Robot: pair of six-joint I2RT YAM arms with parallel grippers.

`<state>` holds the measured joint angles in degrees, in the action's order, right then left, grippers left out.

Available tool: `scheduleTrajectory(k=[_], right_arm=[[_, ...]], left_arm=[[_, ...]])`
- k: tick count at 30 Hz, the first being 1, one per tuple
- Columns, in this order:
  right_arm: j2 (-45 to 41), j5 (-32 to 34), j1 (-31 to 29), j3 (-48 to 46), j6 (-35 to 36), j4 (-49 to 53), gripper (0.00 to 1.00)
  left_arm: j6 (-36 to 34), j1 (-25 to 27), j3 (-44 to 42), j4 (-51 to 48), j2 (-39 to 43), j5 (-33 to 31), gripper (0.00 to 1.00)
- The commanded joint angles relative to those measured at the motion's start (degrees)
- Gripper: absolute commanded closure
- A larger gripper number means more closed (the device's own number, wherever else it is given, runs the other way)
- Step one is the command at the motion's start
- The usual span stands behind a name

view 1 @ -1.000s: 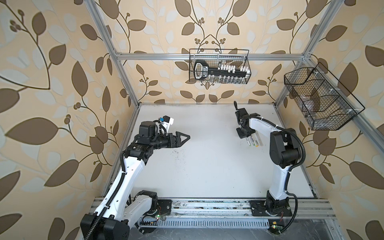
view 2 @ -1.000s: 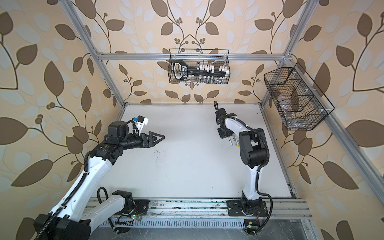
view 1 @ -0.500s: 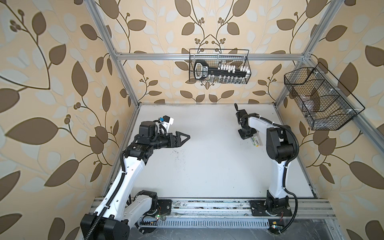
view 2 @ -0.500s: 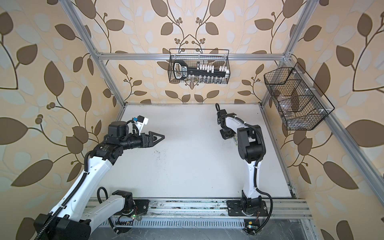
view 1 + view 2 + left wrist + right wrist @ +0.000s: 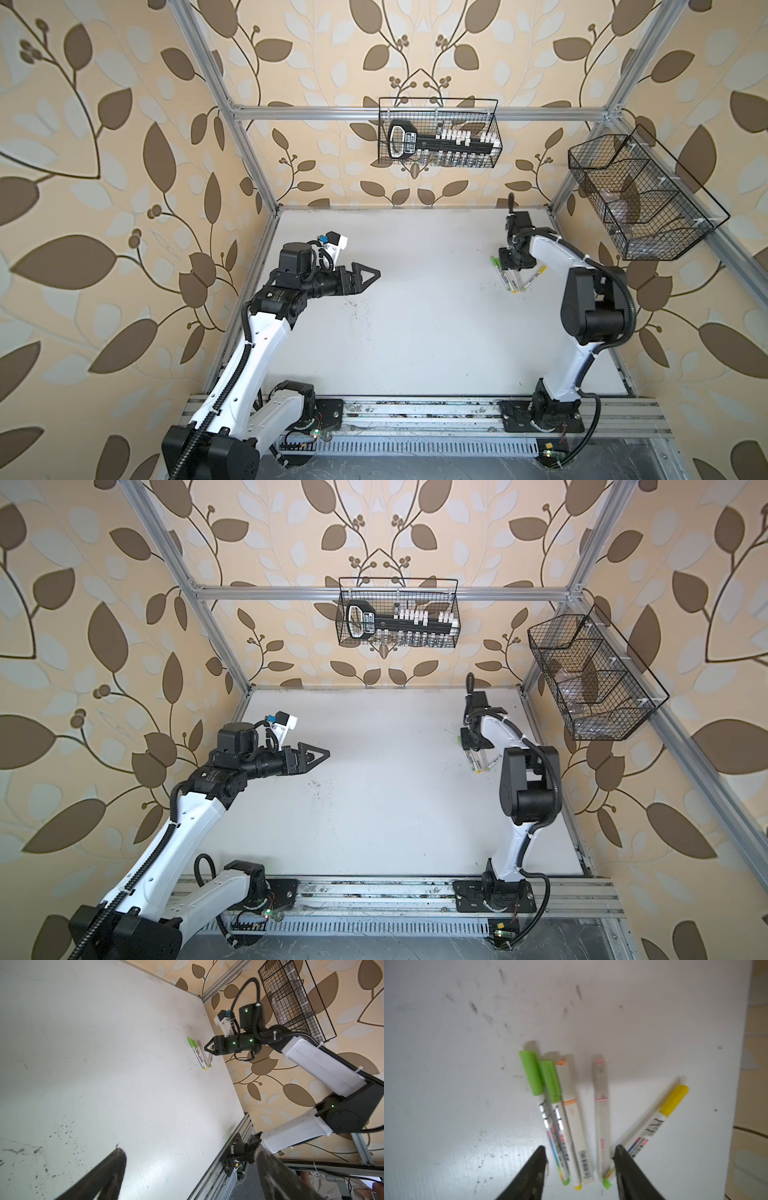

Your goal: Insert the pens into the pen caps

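Right gripper [image 5: 579, 1147] hung over the capped pens [image 5: 574, 1126], jaws apart, holding nothing; best lifted straight up w/o nudging them. Left gripper [image 5: 369, 275] jaws wide, idle.

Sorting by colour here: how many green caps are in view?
2. Both sit on pens lying side by side on the table: one green cap at the edge of the bunch, the other right beside it, next to a pale pen. None seems hidden.
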<state>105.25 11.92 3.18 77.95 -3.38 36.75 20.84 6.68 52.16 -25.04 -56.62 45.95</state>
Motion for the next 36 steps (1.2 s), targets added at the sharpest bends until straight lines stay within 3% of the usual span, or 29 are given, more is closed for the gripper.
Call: scheduleTrajectory(k=[1,10,15,19,21,27,36], right_arm=[[-2.20,-4.00,3.30,-4.85,-3.96,-3.06,0.38],[-6.26,-3.92,10.60,-19.74,-9.07,-10.64,0.30],[-7.26,-5.92,16.04,-24.43,-9.97,-14.80,0.35],[-6.64,-2.98,16.60,-23.66,-8.48,-12.84,0.36],[-5.67,-2.60,16.68,-23.29,-7.28,-12.17,0.41],[-3.06,-2.72,15.84,-21.77,-5.33,-11.00,0.70],[-1.72,-1.05,12.26,-17.36,-3.18,-8.76,0.88]], left_arm=[[0.22,-0.44,-0.23,2.10,0.46,0.80,0.01],[0.37,-0.44,-0.48,2.41,1.42,1.14,0.01],[0.35,-0.44,-0.48,2.27,1.84,1.24,0.01],[0.36,-0.44,-0.48,2.39,2.12,1.22,0.01],[0.39,-0.44,-0.48,2.40,2.21,1.28,0.01],[0.43,-0.44,-0.61,2.40,2.22,1.24,0.01],[0.37,-0.44,-0.67,2.36,2.52,0.98,0.01]])
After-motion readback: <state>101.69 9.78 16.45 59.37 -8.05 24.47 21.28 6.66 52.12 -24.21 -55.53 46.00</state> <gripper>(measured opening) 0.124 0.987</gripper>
